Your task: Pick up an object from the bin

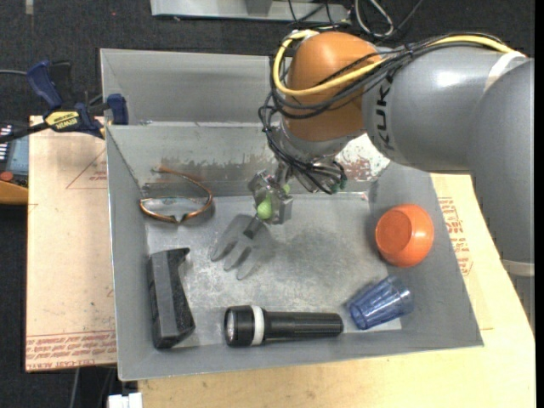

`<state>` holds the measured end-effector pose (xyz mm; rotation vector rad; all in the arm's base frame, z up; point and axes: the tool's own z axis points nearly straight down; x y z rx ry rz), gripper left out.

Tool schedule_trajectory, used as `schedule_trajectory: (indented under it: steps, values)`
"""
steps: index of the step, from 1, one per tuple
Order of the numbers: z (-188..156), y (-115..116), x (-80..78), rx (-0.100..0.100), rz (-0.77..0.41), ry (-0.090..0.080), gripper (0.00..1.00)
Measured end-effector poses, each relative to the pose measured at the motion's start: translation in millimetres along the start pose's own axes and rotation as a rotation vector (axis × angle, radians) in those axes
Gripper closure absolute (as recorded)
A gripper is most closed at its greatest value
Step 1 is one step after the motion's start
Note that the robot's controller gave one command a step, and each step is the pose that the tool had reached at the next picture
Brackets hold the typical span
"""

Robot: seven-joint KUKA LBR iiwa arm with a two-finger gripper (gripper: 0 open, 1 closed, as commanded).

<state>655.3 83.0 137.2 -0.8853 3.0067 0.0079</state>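
Gripper [236, 253] is hanging with fingers [223, 243] spread and nothing between them, over bare bin [340, 253] floor just above the torch [282, 325]. Nothing is being held, so the pick appears not yet begun. Candidates are lying untouched: glasses [176, 206] up-left of the torch, black block [169, 297] at its left, blue cup [379, 304] at its right, orange bowl [405, 235] up-right.

A: What colour is the bin [314, 253]?
B: Dull grey, scuffed paler in patches. The torch [283, 325] is black with a white band.
A: Around the torch?
B: To its left, a black block [168, 297]. To its right, a see-through blue cup [380, 304] and an orange bowl [405, 235]. Beyond it, brown-rimmed spectacles [177, 204]. The end effector [235, 257] is grey, with a green spot.
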Motion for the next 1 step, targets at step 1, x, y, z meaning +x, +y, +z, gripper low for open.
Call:
schedule_trajectory:
  steps: [1]
  values:
    - [-30.5,0.4,-0.7,0.0,0.002,-0.002,1.0]
